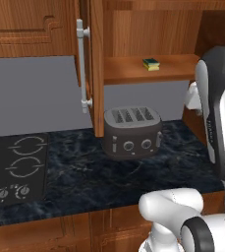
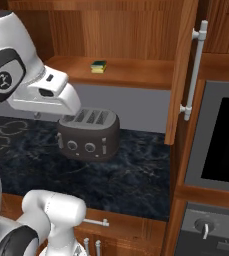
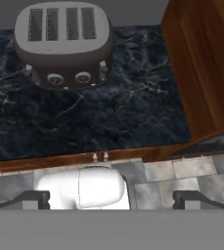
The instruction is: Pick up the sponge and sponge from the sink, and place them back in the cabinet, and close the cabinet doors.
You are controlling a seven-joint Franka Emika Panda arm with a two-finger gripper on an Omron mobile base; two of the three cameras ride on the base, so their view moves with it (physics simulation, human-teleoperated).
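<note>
One small sponge (image 1: pixel 151 64) (image 2: pixel 98 66), green over yellow, lies on the wooden shelf (image 1: pixel 128 73) (image 2: pixel 141 75) of the cabinet. Both cabinet doors stand open: the left door (image 1: pixel 97 74) with its silver bar handle (image 1: pixel 83 69), and the right door (image 2: pixel 182 75) with its handle (image 2: pixel 196 70). My gripper (image 3: pixel 111 199) is open with nothing between its fingertips (image 3: pixel 34 198). It hangs in front of the cabinet, below shelf level, and looks down past the counter's front edge. The sink is out of view.
A dark four-slot toaster (image 1: pixel 132 131) (image 2: pixel 88 134) (image 3: pixel 62 44) stands on the black marble counter (image 1: pixel 84 177) under the shelf. A stove top (image 1: pixel 13 167) lies at the left. A built-in oven (image 2: pixel 221 140) rises at the right. The tiled floor (image 3: pixel 182 173) lies below.
</note>
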